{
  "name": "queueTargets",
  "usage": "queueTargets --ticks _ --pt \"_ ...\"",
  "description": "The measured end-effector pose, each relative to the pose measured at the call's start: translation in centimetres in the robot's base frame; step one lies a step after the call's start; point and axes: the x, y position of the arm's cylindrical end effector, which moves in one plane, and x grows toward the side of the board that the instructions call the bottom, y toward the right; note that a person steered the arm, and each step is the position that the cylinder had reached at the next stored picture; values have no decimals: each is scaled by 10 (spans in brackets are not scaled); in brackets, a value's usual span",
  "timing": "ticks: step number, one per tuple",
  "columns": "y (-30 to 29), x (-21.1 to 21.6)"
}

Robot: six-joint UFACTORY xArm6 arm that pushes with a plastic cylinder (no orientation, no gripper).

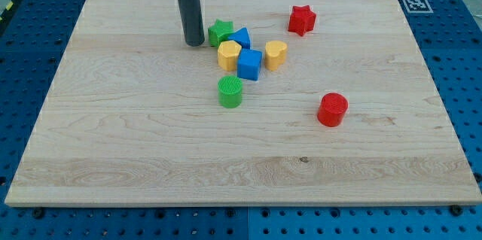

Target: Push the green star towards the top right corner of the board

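Observation:
The green star (219,31) lies near the top middle of the wooden board (135,135), at the left end of a tight cluster. My tip (194,43) stands just to the star's left, very close to it or touching it. The star's right side touches a blue block (241,37). A yellow hexagon block (229,55) sits just below the star.
A blue cube (250,64) and a yellow heart-like block (276,54) complete the cluster to the star's right. A green cylinder (230,92) stands below it. A red star (301,20) lies toward the top right, a red cylinder (332,110) at right.

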Motion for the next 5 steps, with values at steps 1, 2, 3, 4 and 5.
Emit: queueTargets --ticks 1,2,3,4,5 --pt "21 -1" --pt "54 -17" --pt "78 -33" --pt "79 -47" --pt "90 -63"
